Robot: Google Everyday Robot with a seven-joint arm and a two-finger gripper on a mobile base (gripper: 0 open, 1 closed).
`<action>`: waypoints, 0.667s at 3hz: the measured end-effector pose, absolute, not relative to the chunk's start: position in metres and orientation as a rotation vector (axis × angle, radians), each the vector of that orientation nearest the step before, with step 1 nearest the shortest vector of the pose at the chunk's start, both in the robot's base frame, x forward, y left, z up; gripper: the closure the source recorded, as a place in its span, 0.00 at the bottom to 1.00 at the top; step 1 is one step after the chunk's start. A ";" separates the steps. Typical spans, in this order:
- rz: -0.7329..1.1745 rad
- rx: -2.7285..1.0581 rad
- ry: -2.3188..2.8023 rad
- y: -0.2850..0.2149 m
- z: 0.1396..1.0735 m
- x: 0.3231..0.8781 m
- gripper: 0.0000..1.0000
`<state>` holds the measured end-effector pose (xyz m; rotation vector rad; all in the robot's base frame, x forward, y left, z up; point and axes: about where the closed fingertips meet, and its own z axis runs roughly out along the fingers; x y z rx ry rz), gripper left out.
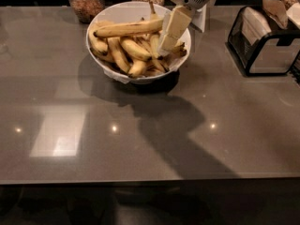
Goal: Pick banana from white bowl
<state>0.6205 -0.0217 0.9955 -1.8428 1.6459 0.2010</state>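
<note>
One pincer (165,45) sits in the white bowl (119,11), perhaps touching the banana (126,28); grasp unclear.

Tabletop (140,149): grey, stone-like slab, polished, glossy, mirrors bright light spots.
White bowl (117,6): smooth, glazed look, faint sheen.
Banana (129,28): matt yellow peel, brown scuffs.
Gripper (164,46), over bowl's right side, dipping among fruit: smooth cream casing, plastic-looking, matt; white grilled housing above.
Jar (86,1) behind bowl: clear glass, shiny.
Holder (267,46) at right: black frame, satin; paper napkins (274,8) inside, matt.
</note>
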 end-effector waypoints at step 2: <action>0.281 -1.833 1.598 0.001 0.979 0.639 0.00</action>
